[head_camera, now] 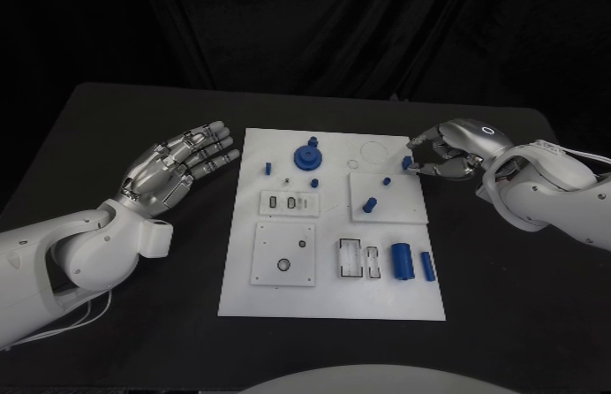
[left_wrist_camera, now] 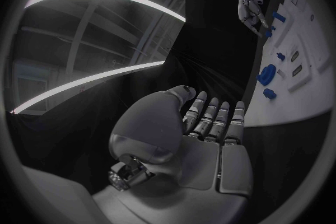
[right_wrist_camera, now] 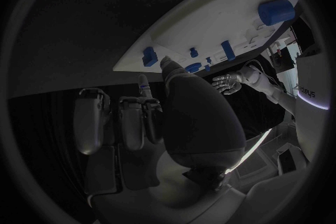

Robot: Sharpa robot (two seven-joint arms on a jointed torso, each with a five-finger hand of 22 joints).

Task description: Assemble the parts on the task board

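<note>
The white task board lies in the middle of the black table. On it are a round blue part, a small blue peg, another peg, a thick blue cylinder and a slimmer blue bar. My right hand hovers at the board's far right edge, its fingertips around a small blue part. My left hand floats left of the board, palm up and fingers spread, holding nothing. In the left wrist view the left hand is apart from the board.
Recessed white plates on the board include a square one at the near left and a slotted one beside the cylinder. Black table surrounds the board on all sides.
</note>
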